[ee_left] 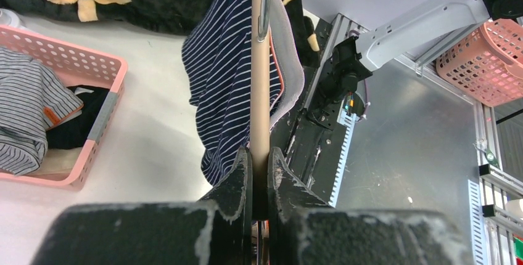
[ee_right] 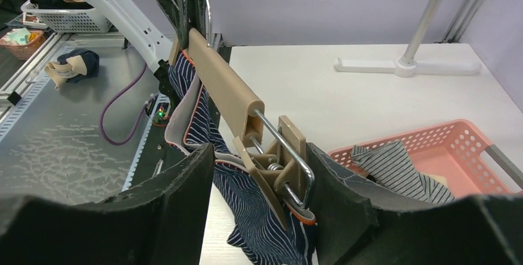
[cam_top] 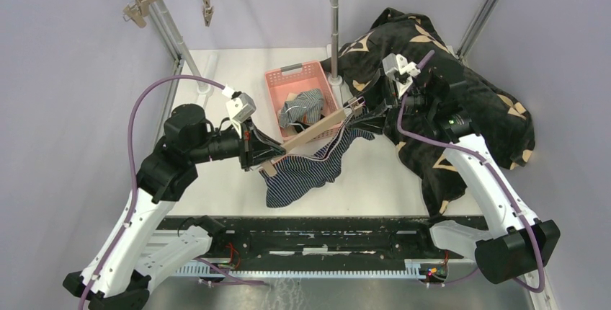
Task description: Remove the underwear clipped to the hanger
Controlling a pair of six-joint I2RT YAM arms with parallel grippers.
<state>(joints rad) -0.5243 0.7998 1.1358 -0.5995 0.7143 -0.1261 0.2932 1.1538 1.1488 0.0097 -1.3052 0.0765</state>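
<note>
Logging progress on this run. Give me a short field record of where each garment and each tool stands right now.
left tool: shut on hanger
right tool: straddling the clip, squeeze unclear
navy striped underwear: clipped to hanger
grey striped underwear: in pink basket
black underwear: in pink basket

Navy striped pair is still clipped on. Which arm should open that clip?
Right. The right gripper is open, with a finger on each side of the clip pinching the navy underwear, so it looks ready to squeeze. The left gripper is shut on the hanger bar, steadying it.
</note>
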